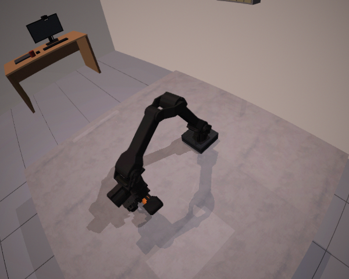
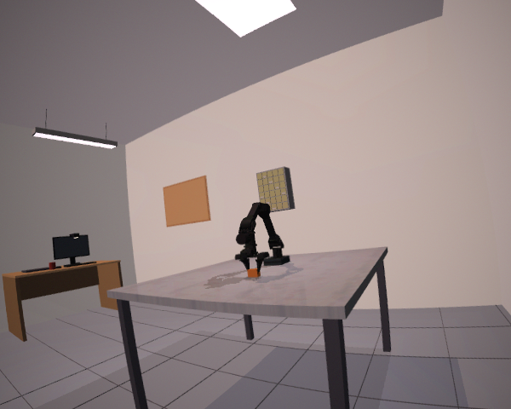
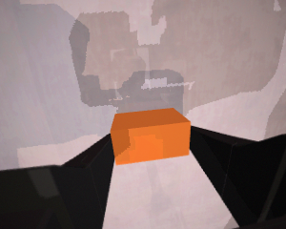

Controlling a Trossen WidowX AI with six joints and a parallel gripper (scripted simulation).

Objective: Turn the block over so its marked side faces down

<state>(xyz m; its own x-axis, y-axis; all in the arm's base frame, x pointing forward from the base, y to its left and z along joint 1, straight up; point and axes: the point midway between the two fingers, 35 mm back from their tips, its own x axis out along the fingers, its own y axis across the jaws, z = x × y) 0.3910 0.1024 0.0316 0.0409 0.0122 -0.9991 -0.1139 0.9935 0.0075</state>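
The orange block (image 1: 144,200) (image 2: 253,273) (image 3: 152,143) is a plain rectangular box, low at the table top (image 1: 274,186) (image 2: 312,288). My gripper (image 2: 253,269) (image 3: 149,134) is shut on the block, with one black finger against each short end in the wrist view. The wrist view shows a darker orange long face and a brighter one with a lit patch. No clear mark can be made out on them. The block's other faces are hidden. In the top view the gripper covers most of the block. Whether its underside touches the table is hard to tell.
The arm's base (image 1: 199,140) (image 2: 276,260) stands on the table behind the gripper. The arm arches over from it and casts shadows around the block. A wooden desk (image 1: 75,36) (image 2: 108,281) with a monitor stands apart, off to the left.
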